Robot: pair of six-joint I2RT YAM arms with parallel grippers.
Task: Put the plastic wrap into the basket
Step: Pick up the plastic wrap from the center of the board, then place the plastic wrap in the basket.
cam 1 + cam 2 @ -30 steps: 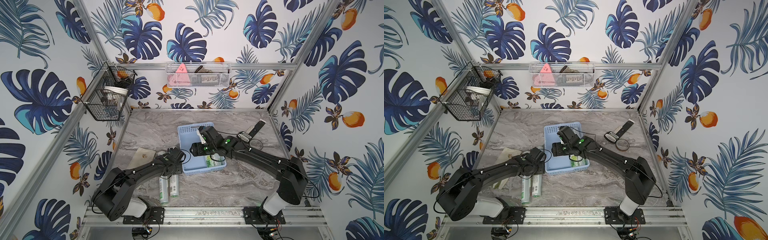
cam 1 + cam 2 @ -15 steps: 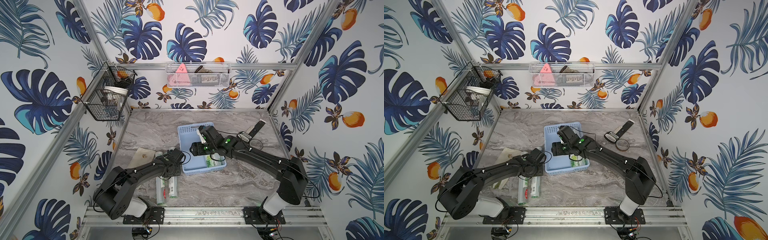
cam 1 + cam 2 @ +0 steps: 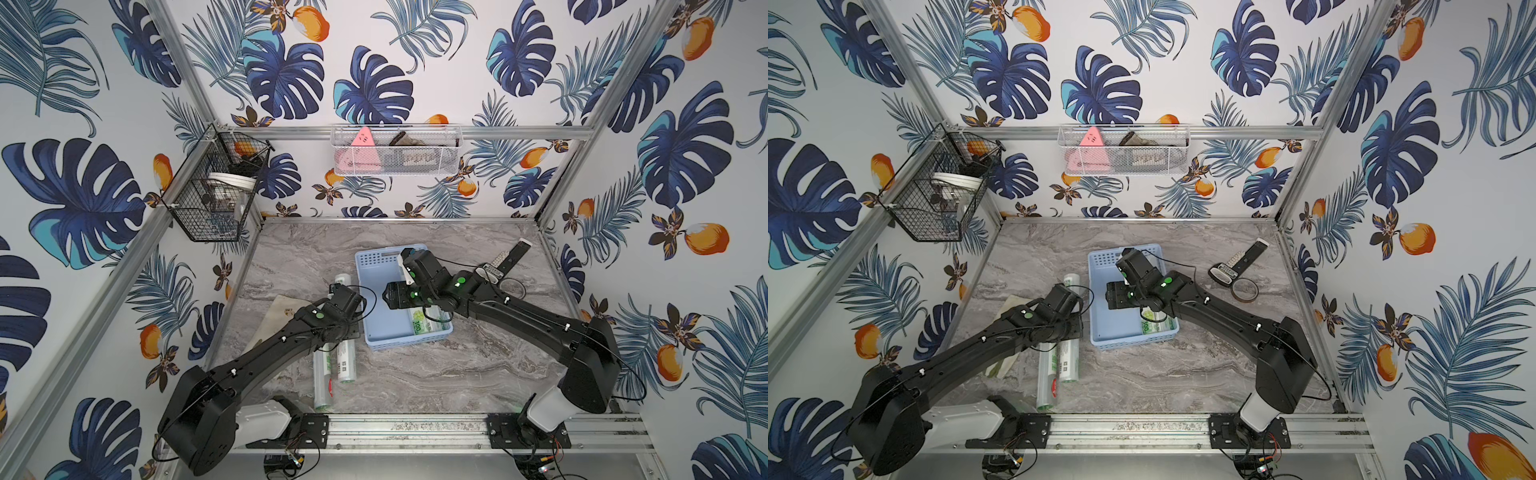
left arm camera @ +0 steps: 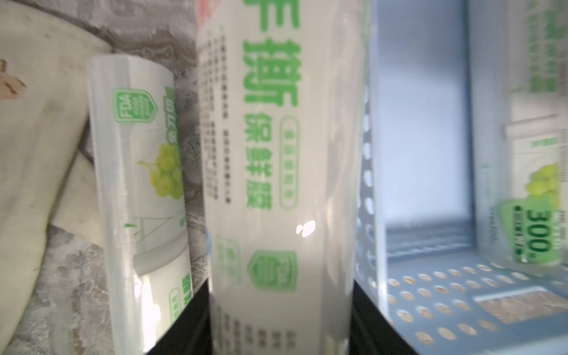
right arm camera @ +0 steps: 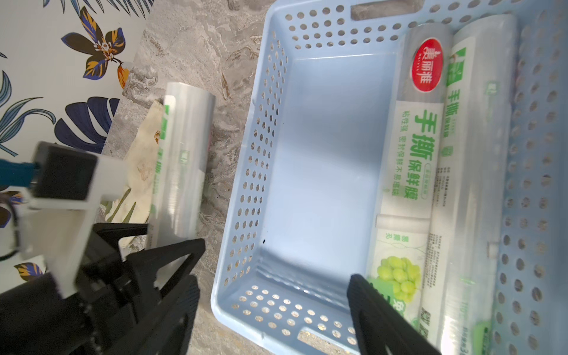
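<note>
The light-blue basket (image 3: 376,332) (image 3: 1113,328) sits mid-table. Two rolls of plastic wrap (image 5: 412,153) (image 5: 479,153) (image 3: 424,326) lie along its right wall, partly under my right arm. My left gripper (image 3: 341,291) (image 4: 281,292) is shut on a third roll (image 4: 276,153) (image 3: 347,365) (image 3: 1068,365). That roll runs along the outside of the basket's left wall (image 4: 368,184). Another roll (image 3: 323,384) (image 4: 135,184) lies on the table just left of it. My right gripper (image 3: 388,296) (image 5: 276,307) hangs open over the basket's left part, holding nothing.
A beige cloth (image 3: 278,320) lies under the left arm. At the right rear lie a black-and-grey remote (image 3: 509,259) and a ring (image 3: 509,286). A black wire basket (image 3: 212,195) and a white mesh basket (image 3: 395,151) hang on the walls.
The left gripper has closed on the roll beside the basket. The two rolls below the arm shifted slightly, the left one rolling a little to the left. The right arm has stayed put.
</note>
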